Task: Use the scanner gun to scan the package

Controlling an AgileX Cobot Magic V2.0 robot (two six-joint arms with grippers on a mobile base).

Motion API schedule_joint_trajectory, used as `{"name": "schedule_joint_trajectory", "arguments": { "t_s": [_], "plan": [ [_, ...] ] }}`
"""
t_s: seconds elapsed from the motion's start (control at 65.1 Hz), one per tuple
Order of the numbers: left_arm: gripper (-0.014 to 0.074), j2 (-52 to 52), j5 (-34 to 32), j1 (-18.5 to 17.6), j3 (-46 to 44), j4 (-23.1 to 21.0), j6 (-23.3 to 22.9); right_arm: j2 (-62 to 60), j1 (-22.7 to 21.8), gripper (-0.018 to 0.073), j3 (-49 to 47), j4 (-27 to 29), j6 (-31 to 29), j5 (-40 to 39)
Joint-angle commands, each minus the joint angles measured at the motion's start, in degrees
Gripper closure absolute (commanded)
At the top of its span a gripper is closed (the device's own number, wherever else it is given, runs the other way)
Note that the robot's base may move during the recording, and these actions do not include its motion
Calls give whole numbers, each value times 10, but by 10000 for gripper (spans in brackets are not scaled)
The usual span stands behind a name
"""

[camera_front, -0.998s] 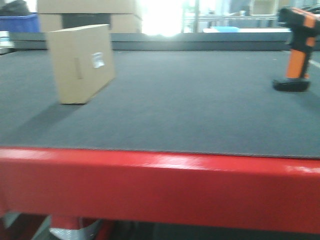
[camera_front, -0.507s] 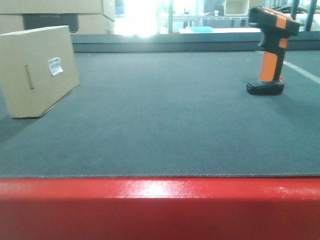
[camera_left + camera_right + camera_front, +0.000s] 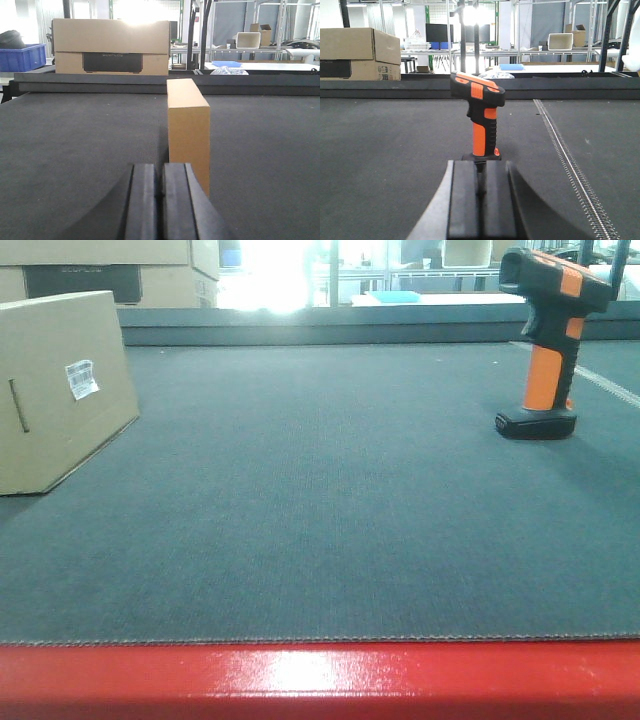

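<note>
We are looking across a dark grey surface [image 3: 320, 530] with a red front edge. The package [image 3: 60, 390] is sitting far over on our left side. The scanner gun [image 3: 545, 340] is standing far over on our right side, and the two are well apart. Our right jaws are pointing straight at the scanner gun [image 3: 481, 120]. It is standing upright on its flat black foot, so its orange handle is going straight up and down, and its black head is leaning toward our left. Our left jaws are pointing at the package [image 3: 187, 130], which is sitting just a little to the right of them. It is showing them its thin end, so its long side is running away from us. Both pairs of jaws are looking pressed together and are holding nothing. We are thinking the right arm is the nearer one for the scanner gun, and its jaws are going to need to come apart first. The small white label [image 3: 81, 379] is sitting on the big side of the package that is facing the middle of the surface. Bigger cartons [image 3: 110, 47] are sitting behind it, at the back.
</note>
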Motion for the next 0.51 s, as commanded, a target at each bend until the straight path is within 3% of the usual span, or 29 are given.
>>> {"name": "schedule_joint_trajectory", "arguments": {
  "t_s": [0.0,0.491],
  "plan": [
    [708,-2,-11,-2,-1,-1,0,-2,1,721,0,1,-1,-10],
    [708,-2,-11,-2,-1,-1,0,-2,1,721,0,1,-1,-10]
  ]
}}
